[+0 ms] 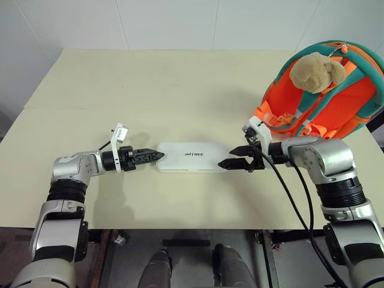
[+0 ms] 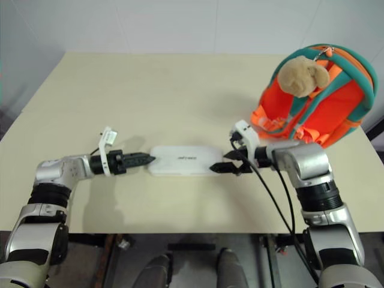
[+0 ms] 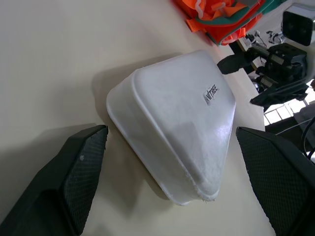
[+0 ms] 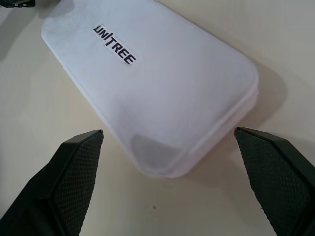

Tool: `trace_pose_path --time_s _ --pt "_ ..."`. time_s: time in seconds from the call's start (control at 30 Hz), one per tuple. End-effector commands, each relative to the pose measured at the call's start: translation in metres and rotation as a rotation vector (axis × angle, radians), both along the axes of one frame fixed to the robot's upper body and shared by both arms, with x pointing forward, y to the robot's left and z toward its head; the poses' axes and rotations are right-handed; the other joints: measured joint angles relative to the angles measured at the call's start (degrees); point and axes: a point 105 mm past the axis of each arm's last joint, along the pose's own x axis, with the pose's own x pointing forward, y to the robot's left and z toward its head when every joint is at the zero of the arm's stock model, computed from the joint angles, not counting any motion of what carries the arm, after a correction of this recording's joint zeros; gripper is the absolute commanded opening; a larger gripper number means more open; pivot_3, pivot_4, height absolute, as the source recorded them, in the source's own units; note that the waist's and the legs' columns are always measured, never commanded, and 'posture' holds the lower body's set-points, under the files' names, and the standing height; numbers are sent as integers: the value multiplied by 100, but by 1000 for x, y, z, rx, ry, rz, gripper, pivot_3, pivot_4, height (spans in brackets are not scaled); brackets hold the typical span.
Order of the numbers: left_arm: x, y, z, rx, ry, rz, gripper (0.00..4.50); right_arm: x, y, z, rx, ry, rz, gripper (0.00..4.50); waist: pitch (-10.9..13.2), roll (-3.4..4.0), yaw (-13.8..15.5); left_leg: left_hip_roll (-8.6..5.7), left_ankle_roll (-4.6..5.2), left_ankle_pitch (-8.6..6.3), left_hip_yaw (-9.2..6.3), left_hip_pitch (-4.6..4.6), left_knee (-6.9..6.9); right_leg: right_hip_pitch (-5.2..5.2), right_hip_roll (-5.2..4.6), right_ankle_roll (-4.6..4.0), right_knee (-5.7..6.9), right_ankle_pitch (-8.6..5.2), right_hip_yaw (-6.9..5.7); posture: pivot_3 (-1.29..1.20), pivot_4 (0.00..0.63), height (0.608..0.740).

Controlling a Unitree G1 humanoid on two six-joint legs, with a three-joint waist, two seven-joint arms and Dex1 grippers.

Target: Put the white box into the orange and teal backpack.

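A pale table is carrying two things: the box is lying flat near its front edge, and the backpack is sitting at its right side.

Cut off at the frame's right edge — the orange and teal backpack; lettering on the white box too small to read from overhead.

Table: pale beige top, matte, with a faint seam line running across its left part.
Wall: white, large tiles with thin joints, behind the table's far edge.
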Motion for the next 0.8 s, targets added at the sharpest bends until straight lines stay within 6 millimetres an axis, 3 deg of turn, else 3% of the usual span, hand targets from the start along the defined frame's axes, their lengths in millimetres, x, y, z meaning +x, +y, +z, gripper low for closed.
trace_pose_path --time_s 0.03,0.57,0.8 --pt "4 -6 -5 11 11 0 4462 3 5 11 14 -34 10 4500 0 0 3 0 0 0 0 0 0 0 -1 0 -1 0 0 0 150 740" --pt "8 -39 -14 -92 75 -35 4462 4 12 12 33 -39 21 4500 -1 0 -1 -1 0 0 0 2 4 5 0 5 0 3 0 0 150 740" --pt "4 -49 -2 -199 138 -97 4462 3 12 13 36 -43 19 4500 -1 0 -7 -2 0 0 0 3 2 7 0 5 -3 3 0 0 150 740"
